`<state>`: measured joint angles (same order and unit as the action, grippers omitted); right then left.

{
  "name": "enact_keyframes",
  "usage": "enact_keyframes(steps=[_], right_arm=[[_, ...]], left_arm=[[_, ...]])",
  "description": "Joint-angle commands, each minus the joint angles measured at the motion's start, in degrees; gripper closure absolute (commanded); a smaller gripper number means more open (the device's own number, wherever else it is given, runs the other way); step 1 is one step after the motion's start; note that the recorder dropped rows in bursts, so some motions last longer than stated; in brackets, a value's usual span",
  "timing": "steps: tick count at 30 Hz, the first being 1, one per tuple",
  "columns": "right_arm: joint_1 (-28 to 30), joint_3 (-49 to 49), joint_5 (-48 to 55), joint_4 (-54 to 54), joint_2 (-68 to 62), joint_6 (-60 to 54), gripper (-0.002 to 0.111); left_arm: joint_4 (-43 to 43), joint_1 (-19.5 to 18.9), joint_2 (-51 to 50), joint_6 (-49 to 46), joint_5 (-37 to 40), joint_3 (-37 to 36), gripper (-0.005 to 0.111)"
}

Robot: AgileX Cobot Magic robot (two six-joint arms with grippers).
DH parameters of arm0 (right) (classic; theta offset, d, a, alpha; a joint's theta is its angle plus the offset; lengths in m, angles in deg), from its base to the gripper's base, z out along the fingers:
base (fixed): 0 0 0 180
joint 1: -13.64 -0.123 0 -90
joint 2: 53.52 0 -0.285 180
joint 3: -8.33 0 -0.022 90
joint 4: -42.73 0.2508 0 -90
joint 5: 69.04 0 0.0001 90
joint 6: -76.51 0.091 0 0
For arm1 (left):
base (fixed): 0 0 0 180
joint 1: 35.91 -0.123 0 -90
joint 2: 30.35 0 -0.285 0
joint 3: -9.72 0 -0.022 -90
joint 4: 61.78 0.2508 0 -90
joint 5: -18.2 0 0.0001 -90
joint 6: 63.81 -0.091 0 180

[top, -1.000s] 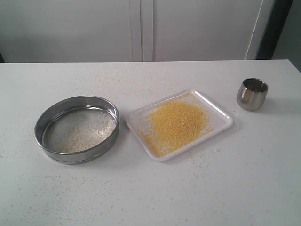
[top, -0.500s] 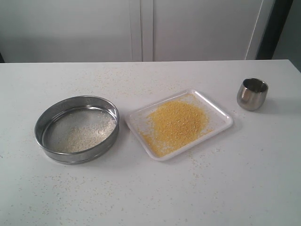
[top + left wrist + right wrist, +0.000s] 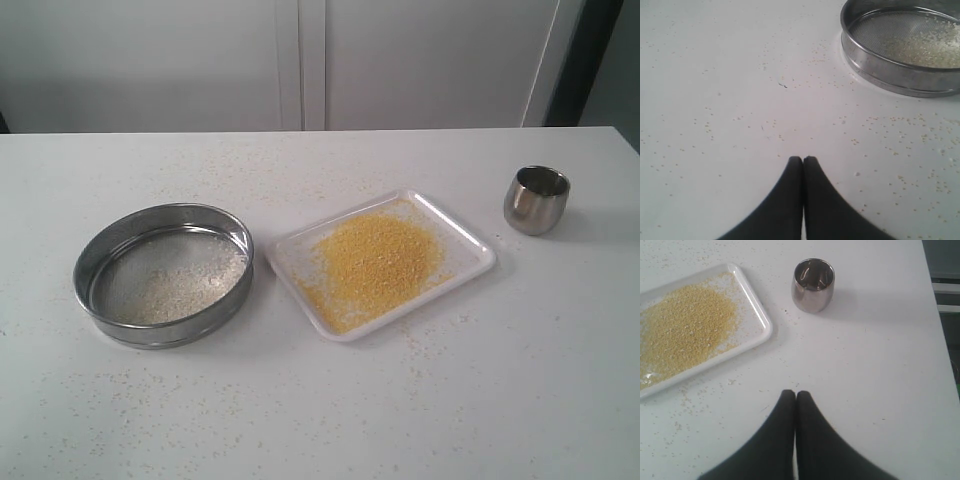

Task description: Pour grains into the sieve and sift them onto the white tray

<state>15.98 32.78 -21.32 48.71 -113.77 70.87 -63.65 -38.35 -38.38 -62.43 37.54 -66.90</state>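
Sieve point(image 3: 160, 335): pale grains point(image 3: 185, 285) inside
white tray point(image 3: 470, 240): yellow grains point(image 3: 375, 262) heaped
my left gripper point(image 3: 803, 159): together, empty
right gripper point(image 3: 795, 393): together too

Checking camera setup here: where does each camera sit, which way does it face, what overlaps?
Exterior: above the table, looking down at sieve, white tray of grains, cup; no arm shows.
Left wrist: behind the shut left hand, facing the sieve.
Right wrist: behind the shut right hand, facing white tray and cup.
Shared: exterior and left wrist both show the sieve.
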Motion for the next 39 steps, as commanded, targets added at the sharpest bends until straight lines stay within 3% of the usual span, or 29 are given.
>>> enact_keyframes(steps=[1,39], right_arm=[[0.5,0.2,-0.6,-0.2,0.3,0.0,0.108],[0.5,0.2,-0.6,-0.2,0.3,0.0,0.108]], left_arm=[[-0.2,0.5,0.2,-0.9,0.6,-0.6,0.107],[-0.2,0.5,0.2,-1.4,0.6,-0.6,0.107]])
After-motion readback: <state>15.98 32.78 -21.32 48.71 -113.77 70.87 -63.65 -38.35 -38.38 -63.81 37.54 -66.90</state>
